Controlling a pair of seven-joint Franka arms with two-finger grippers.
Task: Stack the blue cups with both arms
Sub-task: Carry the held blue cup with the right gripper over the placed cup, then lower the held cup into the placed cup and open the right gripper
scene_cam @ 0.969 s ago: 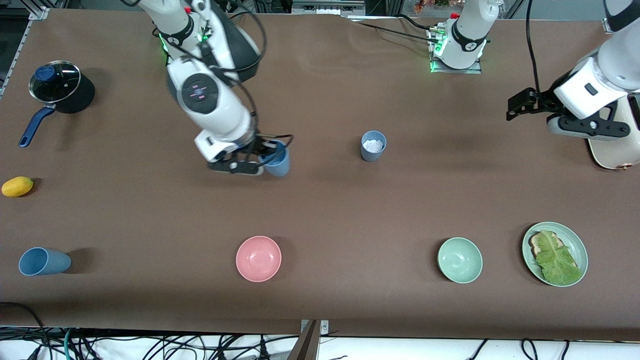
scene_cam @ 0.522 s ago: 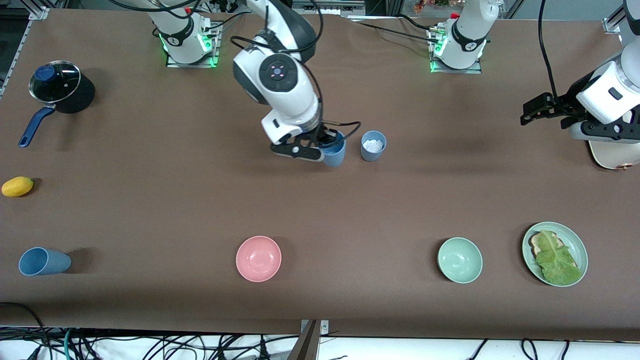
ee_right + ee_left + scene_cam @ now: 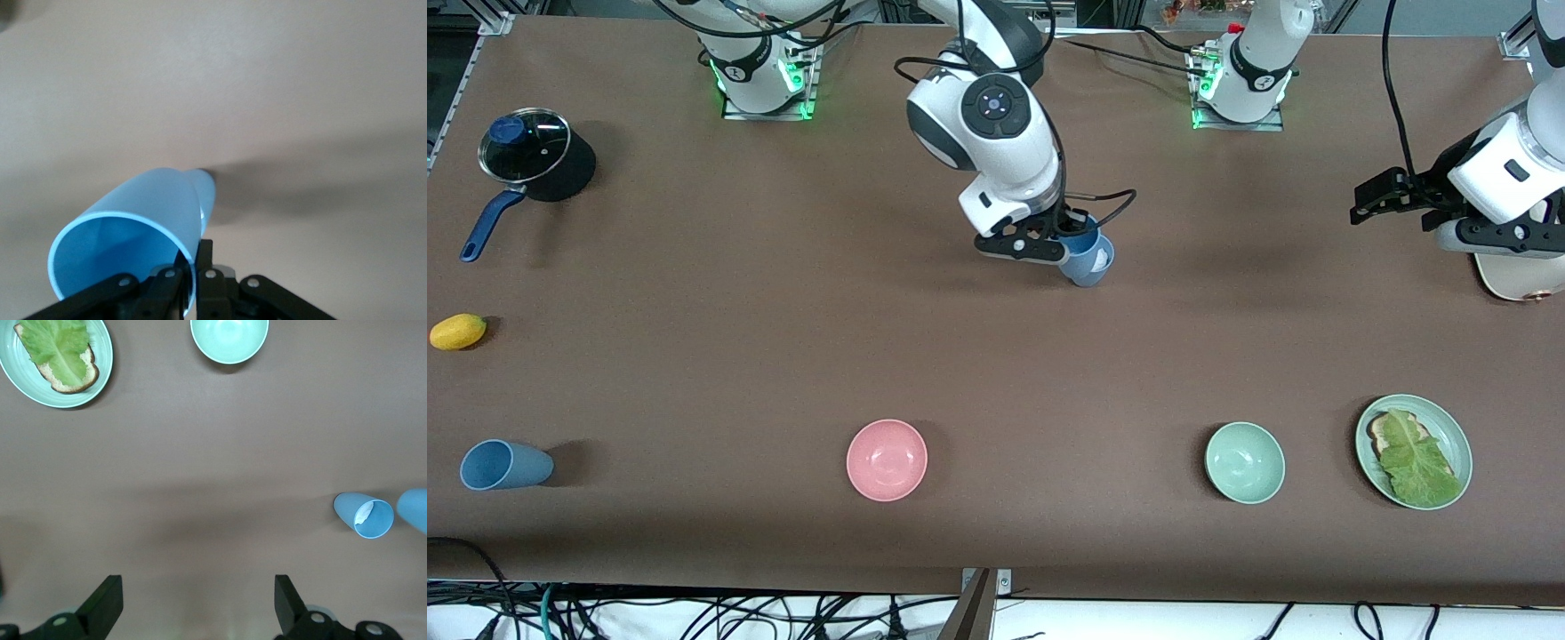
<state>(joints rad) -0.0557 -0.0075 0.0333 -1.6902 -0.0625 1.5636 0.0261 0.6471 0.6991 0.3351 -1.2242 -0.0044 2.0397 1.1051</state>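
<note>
1 blue cup (image 3: 1079, 240), frame centre, clamped by its rim in the right hand (image 3: 1060, 242), hung over the upright greyer cup (image 3: 1089, 267). Third cup (image 3: 503, 465) lay lower left. Left hand (image 3: 1371, 197) waited spread, empty, upper right above the tabletop (image 3: 996, 373).

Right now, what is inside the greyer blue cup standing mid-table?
Something white lies inside the greyer blue cup. From the front, the blue cup held in the right claw covers most of its mouth, so nothing more shows.
</note>
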